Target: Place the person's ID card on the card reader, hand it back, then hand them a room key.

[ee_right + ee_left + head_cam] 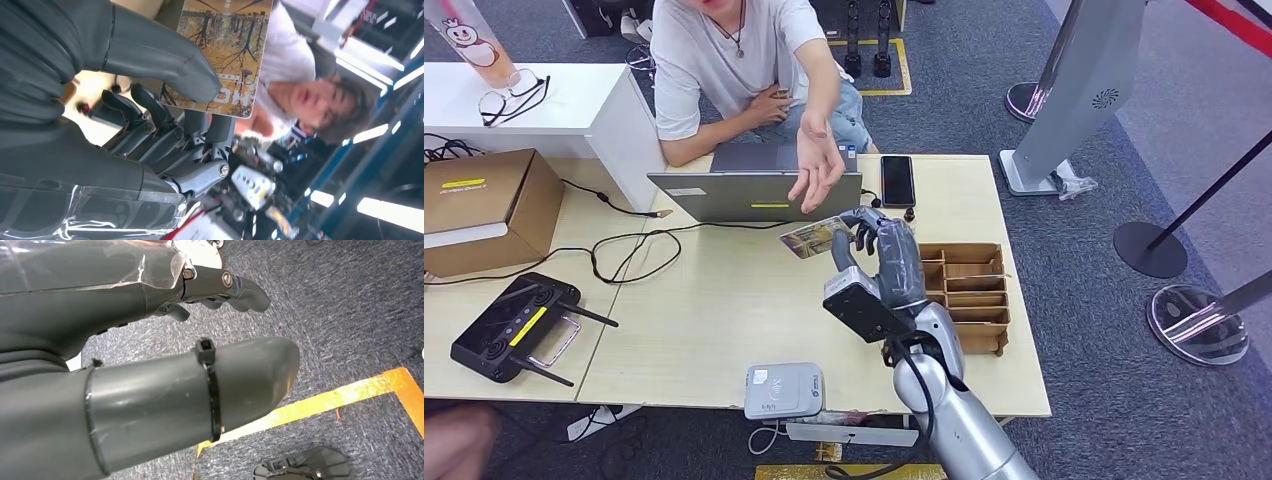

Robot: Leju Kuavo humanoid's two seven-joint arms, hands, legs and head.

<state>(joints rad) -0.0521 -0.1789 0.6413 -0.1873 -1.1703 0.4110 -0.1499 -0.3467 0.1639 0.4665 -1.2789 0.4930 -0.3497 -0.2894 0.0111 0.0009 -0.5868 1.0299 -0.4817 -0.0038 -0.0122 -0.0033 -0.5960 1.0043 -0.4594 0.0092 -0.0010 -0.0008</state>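
My right hand [884, 255] is raised over the middle of the table and pinches a card [814, 237] with a yellow forest picture. In the right wrist view the thumb [165, 60] presses the card [225, 45] against the fingers behind it. The person's hand [816, 165] hangs palm-open just above and behind the card, not touching it. The white-grey card reader [784, 390] lies at the table's near edge, with nothing on it. My left hand [125, 305] hangs over grey carpet, its thumb apart from the fingers, holding nothing.
A grey laptop [744, 195] and a black phone [897, 180] lie at the far edge in front of the seated person. A cardboard compartment tray [969, 290] stands right of my hand. A black controller [514, 325] and a cardboard box [484, 205] sit at the left.
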